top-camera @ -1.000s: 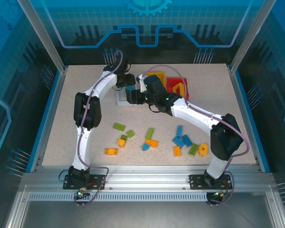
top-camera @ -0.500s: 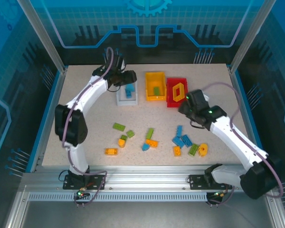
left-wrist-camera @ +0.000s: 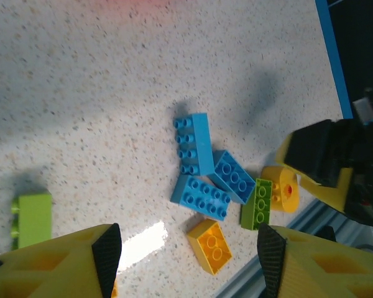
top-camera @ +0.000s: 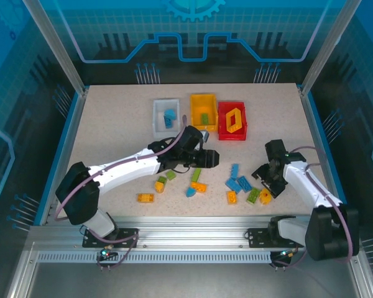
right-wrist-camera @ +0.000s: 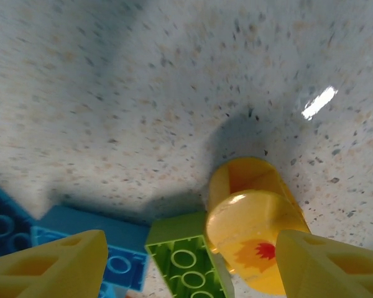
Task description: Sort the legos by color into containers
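Note:
Loose legos lie along the table's front: green ones [top-camera: 156,165], orange ones [top-camera: 145,197], a blue cluster [top-camera: 238,181]. My left gripper [top-camera: 212,159] hovers open over the middle; in its wrist view an orange brick [left-wrist-camera: 211,245] lies between the fingertips [left-wrist-camera: 105,248], beyond it the blue bricks [left-wrist-camera: 201,197]. My right gripper [top-camera: 265,184] is open, low over a rounded yellow lego [right-wrist-camera: 255,223] and a green brick [right-wrist-camera: 186,261], both between its fingers [right-wrist-camera: 56,261]. The white bin [top-camera: 158,121] holds a blue lego, the yellow bin [top-camera: 194,118] a green one, the red bin [top-camera: 242,124] a yellow frame.
The three bins stand side by side at the back centre. The table's blue raised edge [top-camera: 318,146] runs along the right side, close to my right arm. In the left wrist view my right gripper's dark body [left-wrist-camera: 336,158] sits just beyond the yellow rounded lego [left-wrist-camera: 281,188].
Both arms have moved from the bins to the loose legos: the left gripper left the white bin for the middle, the right one swung to the front-right pile.

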Controlling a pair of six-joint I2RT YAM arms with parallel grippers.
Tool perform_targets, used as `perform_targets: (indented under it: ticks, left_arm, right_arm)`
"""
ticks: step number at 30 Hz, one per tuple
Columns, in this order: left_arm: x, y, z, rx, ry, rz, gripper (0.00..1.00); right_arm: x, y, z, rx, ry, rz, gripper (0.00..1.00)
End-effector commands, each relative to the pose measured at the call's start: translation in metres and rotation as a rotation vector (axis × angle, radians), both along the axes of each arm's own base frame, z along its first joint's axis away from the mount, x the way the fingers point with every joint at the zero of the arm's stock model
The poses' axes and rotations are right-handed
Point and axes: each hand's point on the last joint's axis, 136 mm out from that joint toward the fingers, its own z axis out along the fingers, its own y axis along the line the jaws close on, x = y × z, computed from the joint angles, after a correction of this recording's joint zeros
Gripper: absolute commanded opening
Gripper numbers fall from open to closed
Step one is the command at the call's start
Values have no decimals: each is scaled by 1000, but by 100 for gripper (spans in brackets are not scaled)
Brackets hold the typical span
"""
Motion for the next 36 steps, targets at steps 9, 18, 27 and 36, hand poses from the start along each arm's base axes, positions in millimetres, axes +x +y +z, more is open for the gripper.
perform_targets:
  ticks: [9,18,27,36]
  left_arm:
    - [-4,-9,37,-89,-58,12,63]
    - [-6,-9,40,-91,-64,5,63]
    - [-12,-18,40,-99,-59,-14,63]
    - [-13,-19,38,-96,-55,-16,63]
  right_arm:
    - [-11,-4,-5,-5,55,-28,76]
    - [-17,-21,25,-86,-5,-13,77]
    - [-28,-15,-6,-25,58,-52,88]
    - [-8,2,-26,90,21,-88,87]
